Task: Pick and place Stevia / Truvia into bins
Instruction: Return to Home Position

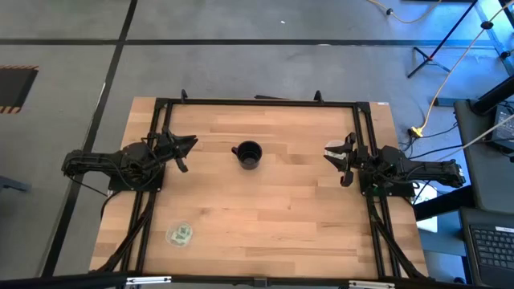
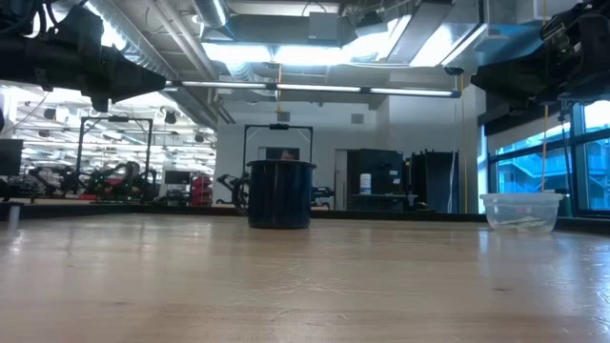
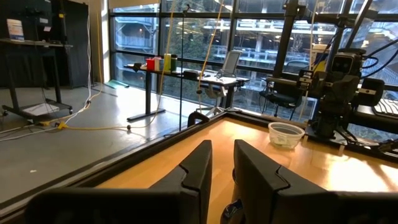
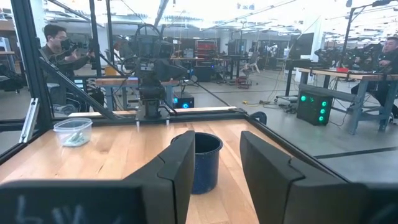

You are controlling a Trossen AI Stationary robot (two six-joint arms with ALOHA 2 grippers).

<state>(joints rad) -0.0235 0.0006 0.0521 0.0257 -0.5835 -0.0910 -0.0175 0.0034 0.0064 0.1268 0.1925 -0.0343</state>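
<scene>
High view: Stevia packets (image 1: 183, 233) sit in the bin (image 1: 169, 236) by the desk's (image 1: 265, 209) near left corner, none seen loose. Low view: second bin (image 2: 498, 211) toward the right edge. Wrist views: left claw (image 3: 222, 146) and right claw (image 4: 217, 142) released, empty; hold still high, clear of the cup (image 4: 208, 165).

My high cam looks straight down on the whole table (image 1: 265, 209); low cam sits at tabletop height, level, facing the room. Wrist cams face each other across it; high, low and right wrist share the black cup (image 1: 248, 154).
</scene>
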